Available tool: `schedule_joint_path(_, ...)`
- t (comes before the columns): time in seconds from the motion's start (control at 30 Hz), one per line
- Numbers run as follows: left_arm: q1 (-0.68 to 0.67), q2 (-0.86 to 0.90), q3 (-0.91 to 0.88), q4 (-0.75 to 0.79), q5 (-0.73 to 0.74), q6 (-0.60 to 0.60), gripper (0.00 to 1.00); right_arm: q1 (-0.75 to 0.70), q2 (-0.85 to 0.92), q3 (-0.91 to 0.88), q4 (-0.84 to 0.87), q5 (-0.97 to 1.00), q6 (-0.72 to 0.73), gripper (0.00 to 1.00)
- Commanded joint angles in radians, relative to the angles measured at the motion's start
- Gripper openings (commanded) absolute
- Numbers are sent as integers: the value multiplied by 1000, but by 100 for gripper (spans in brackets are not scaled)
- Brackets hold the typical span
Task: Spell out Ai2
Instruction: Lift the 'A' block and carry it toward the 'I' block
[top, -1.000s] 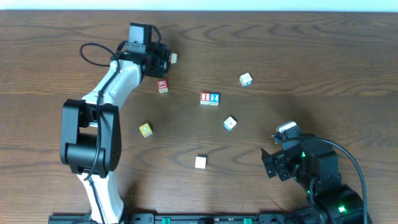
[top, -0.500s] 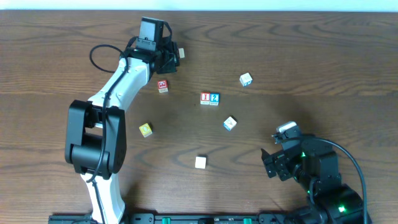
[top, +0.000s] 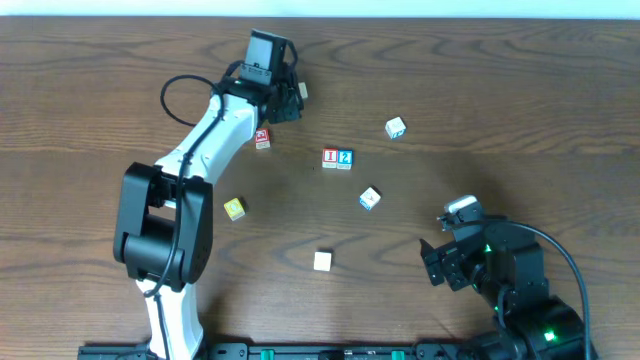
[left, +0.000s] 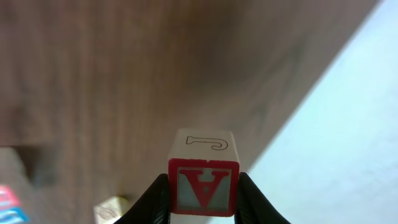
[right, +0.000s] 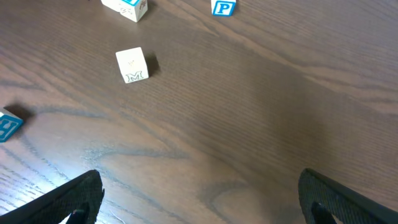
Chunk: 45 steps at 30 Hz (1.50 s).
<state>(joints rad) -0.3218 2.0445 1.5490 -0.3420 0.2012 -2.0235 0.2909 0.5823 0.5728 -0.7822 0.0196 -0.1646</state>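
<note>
My left gripper (top: 296, 96) is shut on a wooden block with a red letter A (left: 203, 186) and holds it above the table near the far edge. The block's top face shows a J. It shows as a pale cube in the overhead view (top: 302, 92). A red I block (top: 330, 158) and a blue 2 block (top: 345, 158) sit side by side, touching, at the table's middle, to the right and nearer than the held block. My right gripper (right: 199, 199) is open and empty at the near right (top: 440, 262).
Loose blocks lie about: a red one (top: 262, 139) below the left gripper, a yellow one (top: 234, 208), a white M block (right: 132, 65), a blue-and-white one (top: 370, 198) and one at the far right (top: 395, 127). A blue P block (right: 223, 7) shows in the right wrist view.
My left arm has carried the A block to the right along the far edge. The right arm and the blocks on the table have not moved.
</note>
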Motion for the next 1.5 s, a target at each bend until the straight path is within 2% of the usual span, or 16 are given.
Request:
schedule_joint_path(0.0,-21,13,19,-52,-62,-60,6,-9,-2,-1,0,6,6,99)
schedule_joint_path(0.77,-108,13,19,-357,-47,-56,6,-9,-2,-1,1,6,6,99)
schedule_joint_path(1.47,-151,13,19,-414,-123,-58,6,-9,-2,-1,0,6,6,99)
